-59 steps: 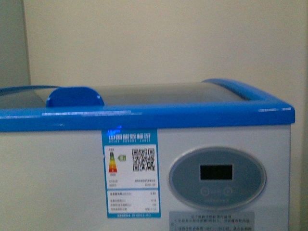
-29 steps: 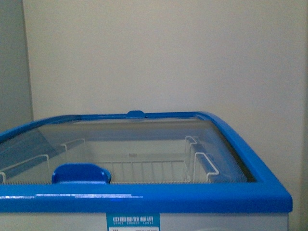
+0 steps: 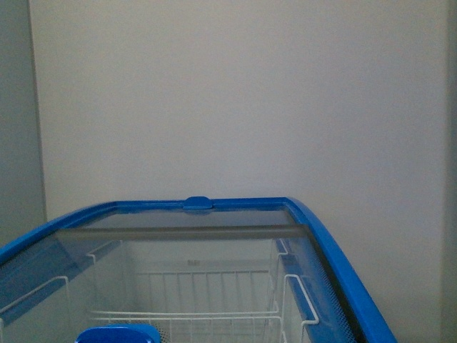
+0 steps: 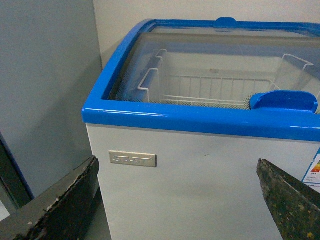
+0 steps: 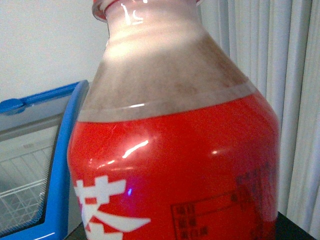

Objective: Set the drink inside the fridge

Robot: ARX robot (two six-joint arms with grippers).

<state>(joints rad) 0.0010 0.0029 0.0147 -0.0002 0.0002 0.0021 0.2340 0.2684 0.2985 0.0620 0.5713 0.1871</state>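
Seems to pinch the drink [image 5: 170,150] in the right claw, close to that wrist camera, outside the fridge [image 4: 200,117] near its rim. Only a guess, with the grip hidden. Holds the left claw [image 4: 176,165] spread wide and empty before the fridge front. Looks to have the glass lid [image 4: 210,55] shut. Could bang the drink on the glass if lowered before sliding the lid. Could also drop it from a loose pinch.

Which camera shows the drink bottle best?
The right wrist view: the drink fills the picture, red label and brown liquid plain. The front and left wrist views show none of it, only the fridge.
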